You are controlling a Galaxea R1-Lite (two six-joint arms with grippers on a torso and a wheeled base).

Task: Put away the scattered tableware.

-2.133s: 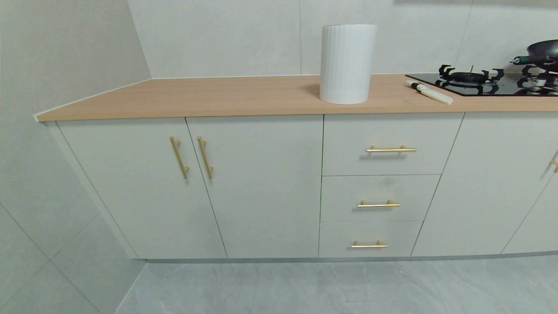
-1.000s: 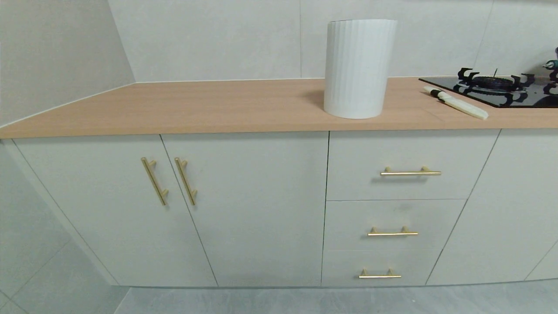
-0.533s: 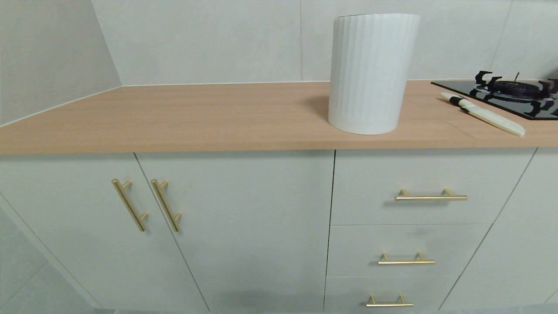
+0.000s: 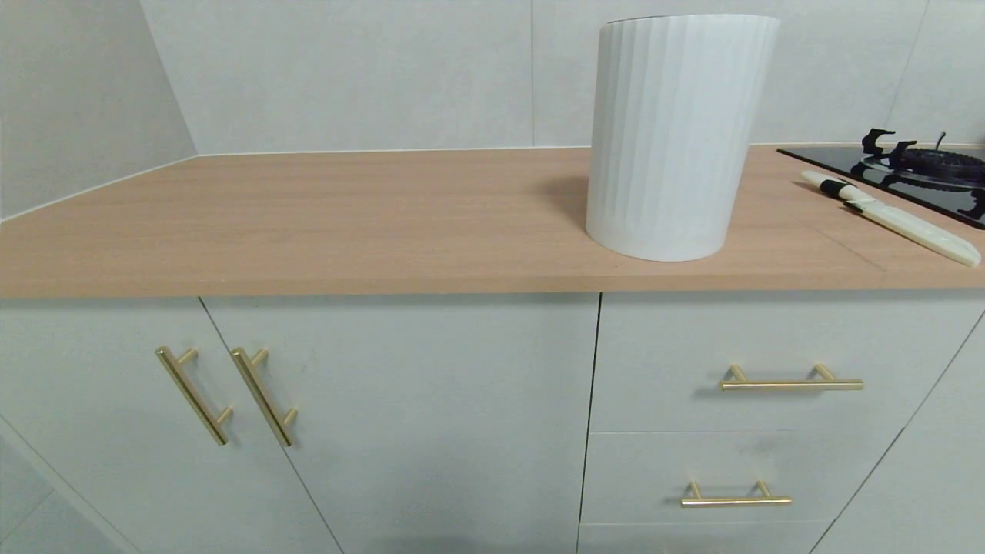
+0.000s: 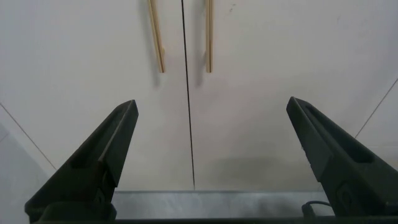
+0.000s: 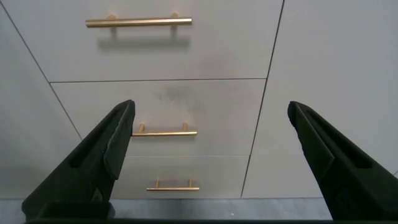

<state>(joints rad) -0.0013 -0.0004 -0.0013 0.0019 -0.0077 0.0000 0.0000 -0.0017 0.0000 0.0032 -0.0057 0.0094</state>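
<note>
Evidently the coming move turns on height and side. The one knife point(image 4: 893, 218) lies flat on the countertop point(image 4: 346, 223), just right of the single white ribbed container point(image 4: 673, 138) and beside the hob point(image 4: 916, 173). Its long axis slants from the back toward the front edge. Both grippers sit lower, facing the cabinet fronts with jaws spread and empty: the left gripper point(image 5: 210, 106) before two door handles point(image 5: 160, 37), the right gripper point(image 6: 210, 107) before three drawer handles point(image 6: 138, 22). The right arm looks nearer.

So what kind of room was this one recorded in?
Most likely a kitchen: a black glass gas hob set into a wood-look countertop, pale cabinets with brass bar handles below.
</note>
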